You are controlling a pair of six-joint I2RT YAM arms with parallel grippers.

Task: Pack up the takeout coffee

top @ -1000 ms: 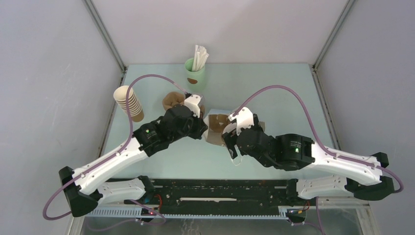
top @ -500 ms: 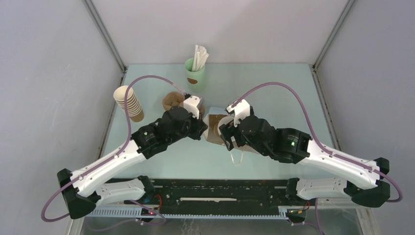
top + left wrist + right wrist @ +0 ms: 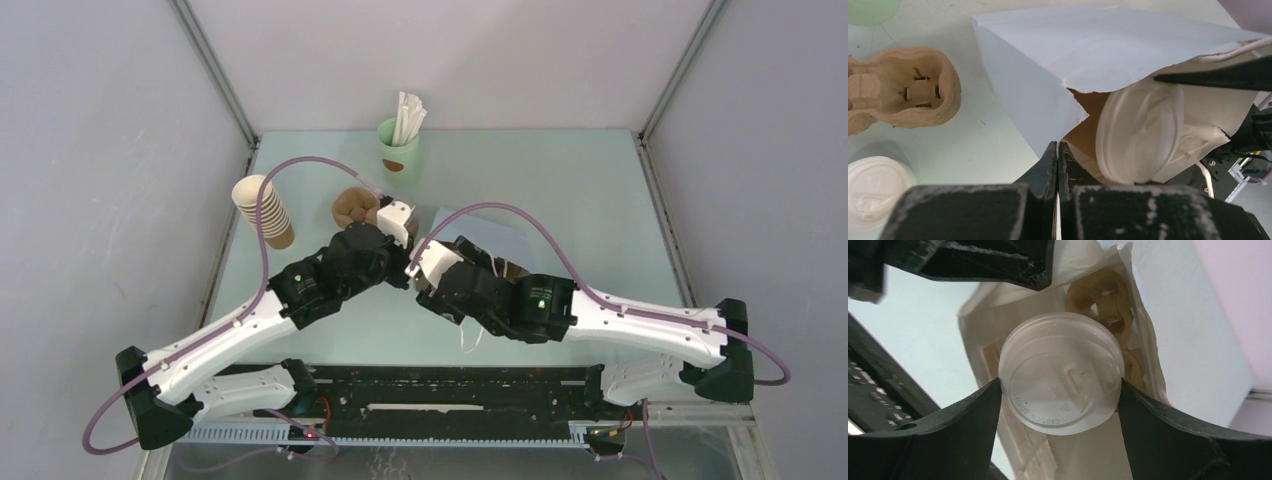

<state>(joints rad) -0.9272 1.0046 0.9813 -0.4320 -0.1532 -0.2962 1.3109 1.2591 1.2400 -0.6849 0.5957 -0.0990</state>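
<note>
The takeout coffee (image 3: 1063, 385) shows only its round white lid, and its brown body is hidden. My right gripper (image 3: 1060, 387) is shut on it, one black finger against each side of the lid. It hangs at the mouth of the white paper bag (image 3: 1073, 50). In the left wrist view the same lid (image 3: 1143, 130) sits just inside the bag's torn opening. My left gripper (image 3: 1057, 150) is shut on the bag's rim, holding the mouth open. From above, both wrists meet at mid-table and cover most of the bag (image 3: 480, 222).
A pulp cup carrier (image 3: 903, 90) lies left of the bag, with another white lid (image 3: 873, 187) near it. A second pulp piece (image 3: 1100, 295) shows deep in the bag. The stack of brown cups (image 3: 265, 212) and the green cup with sticks (image 3: 398, 145) stand further back.
My right arm has swung left and forward with the cup, bringing it to the bag's mouth. The left gripper kept its hold on the bag's rim and barely moved.
</note>
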